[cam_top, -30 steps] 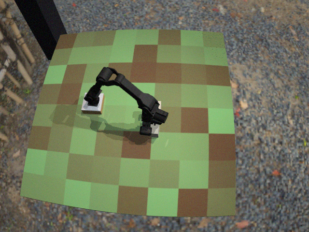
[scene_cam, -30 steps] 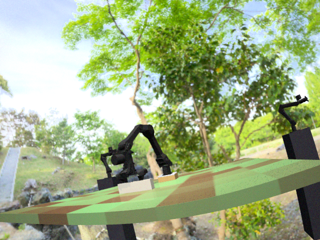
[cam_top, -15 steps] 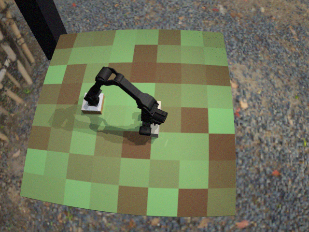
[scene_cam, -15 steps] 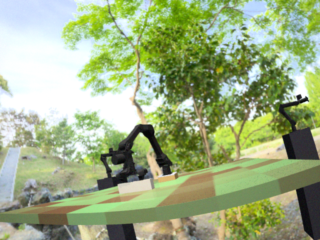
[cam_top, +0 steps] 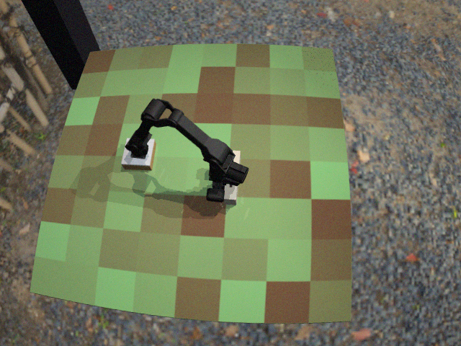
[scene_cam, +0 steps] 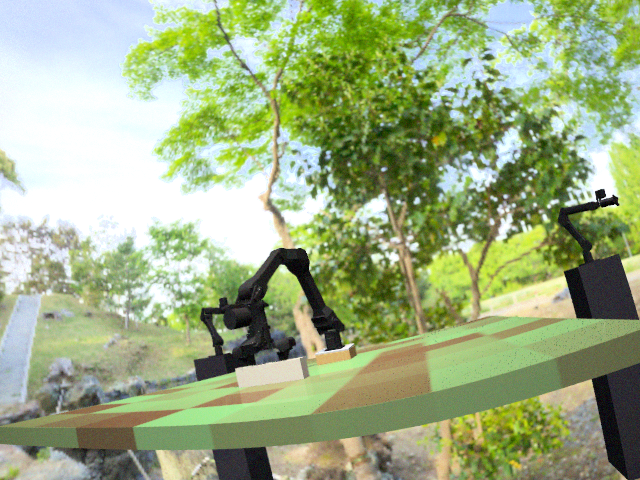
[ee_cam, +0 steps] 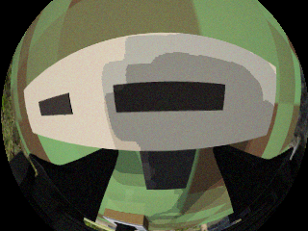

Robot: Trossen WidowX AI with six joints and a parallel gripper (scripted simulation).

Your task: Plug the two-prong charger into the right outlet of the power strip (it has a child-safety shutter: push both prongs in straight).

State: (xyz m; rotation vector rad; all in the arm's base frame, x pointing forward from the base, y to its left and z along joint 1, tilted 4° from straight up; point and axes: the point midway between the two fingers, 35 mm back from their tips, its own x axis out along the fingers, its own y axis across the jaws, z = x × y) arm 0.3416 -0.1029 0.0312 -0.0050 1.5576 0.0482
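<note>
The light power strip (cam_top: 230,196) (scene_cam: 271,373) (ee_cam: 87,130) lies on the table, partly under the arm. In the wrist view it spans the frame, with a wide dark patch in its middle and a smaller one at its left. My gripper (cam_top: 217,187) (scene_cam: 264,348) (ee_cam: 167,149) is open beside the strip's arm-base side, one finger to each side of the dark charger (ee_cam: 168,170). The charger's body meets the strip's near edge in the wrist view, with gaps to both fingers. Its prongs are hidden, and I cannot tell how deep they sit.
The arm's base block (cam_top: 137,163) (scene_cam: 336,355) (ee_cam: 126,217) stands on the checkered table (cam_top: 245,260) (scene_cam: 392,382). A black post (cam_top: 67,45) rises by the table's far left corner. Two more arms on dark pedestals stand beyond the table in the exterior view.
</note>
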